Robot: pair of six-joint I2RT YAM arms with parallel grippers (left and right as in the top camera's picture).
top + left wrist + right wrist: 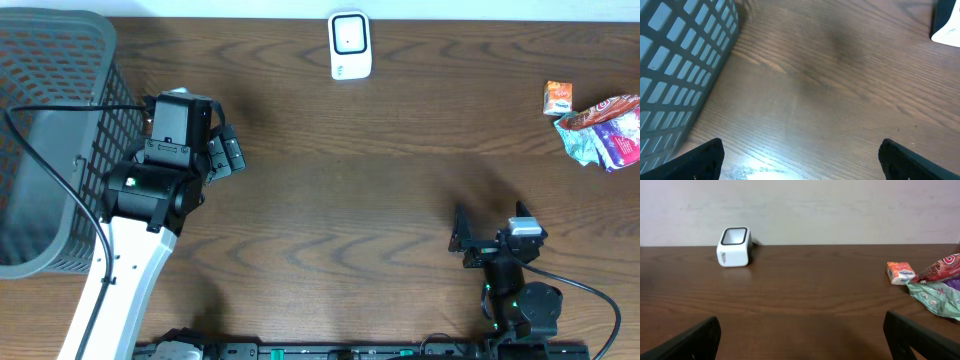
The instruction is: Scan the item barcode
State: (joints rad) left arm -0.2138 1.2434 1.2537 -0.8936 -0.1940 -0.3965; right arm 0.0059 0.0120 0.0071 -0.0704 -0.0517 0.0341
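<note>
The white barcode scanner stands at the table's far edge; it also shows in the right wrist view as the scanner, and its corner shows in the left wrist view. The items lie at the far right: a small orange packet and a heap of colourful snack bags. My left gripper hangs open over bare wood beside the basket, holding nothing. My right gripper is open and empty near the front right, facing the scanner and the items.
A large grey mesh basket fills the left end of the table, close against the left arm. A black cable runs across the basket to that arm. The wooden table lies between the two grippers.
</note>
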